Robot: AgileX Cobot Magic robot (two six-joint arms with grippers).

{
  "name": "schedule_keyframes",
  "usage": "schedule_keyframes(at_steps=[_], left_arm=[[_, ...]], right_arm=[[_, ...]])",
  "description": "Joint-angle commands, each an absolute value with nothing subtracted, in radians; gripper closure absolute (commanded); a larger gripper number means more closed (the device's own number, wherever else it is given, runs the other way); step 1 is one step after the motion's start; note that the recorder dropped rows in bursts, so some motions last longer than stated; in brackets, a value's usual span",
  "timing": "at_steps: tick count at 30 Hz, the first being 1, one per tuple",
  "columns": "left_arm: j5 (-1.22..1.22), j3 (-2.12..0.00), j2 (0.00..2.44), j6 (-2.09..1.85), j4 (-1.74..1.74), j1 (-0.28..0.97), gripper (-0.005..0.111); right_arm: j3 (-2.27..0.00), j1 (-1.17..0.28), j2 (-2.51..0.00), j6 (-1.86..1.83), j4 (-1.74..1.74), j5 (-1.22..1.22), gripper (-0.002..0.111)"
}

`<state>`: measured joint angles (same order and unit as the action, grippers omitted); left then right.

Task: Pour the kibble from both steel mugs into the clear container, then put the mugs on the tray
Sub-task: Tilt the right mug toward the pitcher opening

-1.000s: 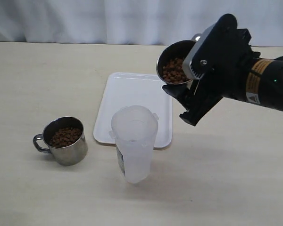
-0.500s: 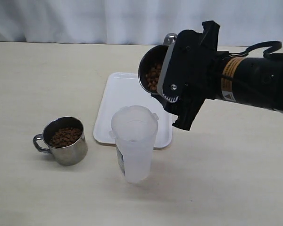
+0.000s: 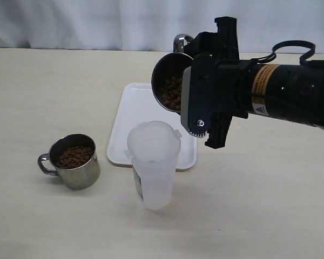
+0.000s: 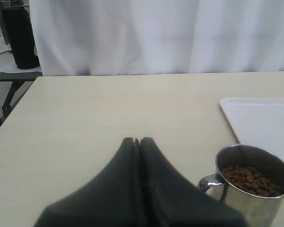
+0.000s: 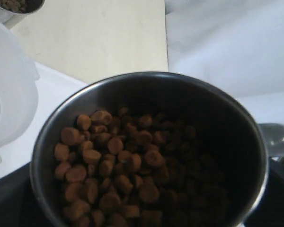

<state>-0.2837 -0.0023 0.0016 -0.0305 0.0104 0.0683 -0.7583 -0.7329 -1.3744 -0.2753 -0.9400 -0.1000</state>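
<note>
My right gripper point(image 3: 198, 89) is shut on one steel mug point(image 3: 167, 86), held in the air over the tray point(image 3: 143, 116). The mug tips toward the clear container point(image 3: 153, 164), which stands upright just below and to the left of it. Kibble point(image 5: 109, 165) lies heaped against the mug's lower side, and none is seen falling. The container looks empty. The second steel mug point(image 3: 74, 162) stands on the table at the left, with kibble point(image 3: 74, 156) in it. My left gripper point(image 4: 137, 141) is shut on nothing beside that mug point(image 4: 253, 187); it does not show in the exterior view.
A white curtain point(image 3: 97, 21) hangs behind the table's far edge. The right arm's black body point(image 3: 281, 97) reaches in from the right above the table. In the left wrist view, another table with a dark object point(image 4: 19, 38) stands past the table's corner.
My right gripper has carried its mug leftward, closer over the container, and has tipped it further, so the kibble has slid toward the lower rim. The other mug, the container and the tray have not moved.
</note>
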Motion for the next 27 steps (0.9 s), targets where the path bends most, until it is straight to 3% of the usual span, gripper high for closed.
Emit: schedule_keyframes(at_steps=[1,27], left_arm=[[-0.279,0.0,0.0,-0.033,0.009,0.066,0.107],[-0.279,0.0,0.0,-0.033,0.009,0.066,0.107]], right_arm=[[-0.768,-0.736,-1.37,-0.333,-0.943,-0.129,0.104],[-0.73,-0.786,-1.37,-0.505,-0.943,-0.129,0.104]])
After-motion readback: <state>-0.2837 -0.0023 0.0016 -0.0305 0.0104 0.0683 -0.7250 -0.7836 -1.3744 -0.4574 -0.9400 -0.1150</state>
